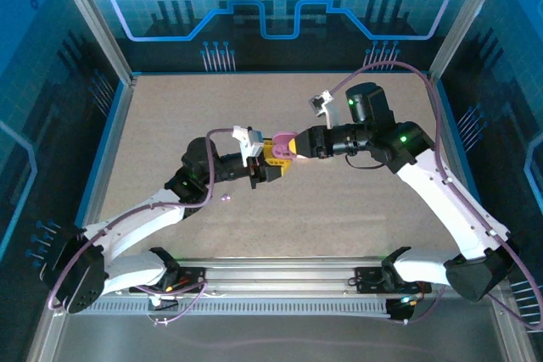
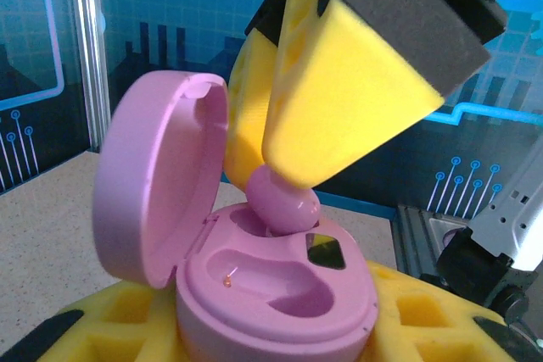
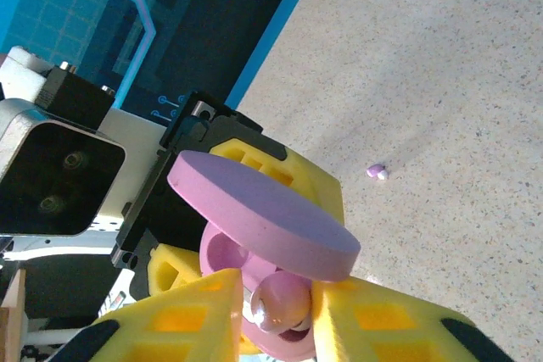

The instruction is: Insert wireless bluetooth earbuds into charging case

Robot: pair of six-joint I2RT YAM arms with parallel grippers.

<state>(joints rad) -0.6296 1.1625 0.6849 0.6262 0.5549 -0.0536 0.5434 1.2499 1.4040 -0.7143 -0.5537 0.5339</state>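
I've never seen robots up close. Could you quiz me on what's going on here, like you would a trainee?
1. True or false: the pink case is closed.
2. What does the right tool grip? A) a pink earbud B) a green case C) nothing
3. Fill in: the case is held by the ___ tool.
Key: 1 false, it is open; 2 A; 3 left, the left tool.

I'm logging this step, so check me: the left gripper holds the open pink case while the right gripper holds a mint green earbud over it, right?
Not quite: the earbud in the right gripper is pink, not mint green; the left wrist view shows it. The rest stands.
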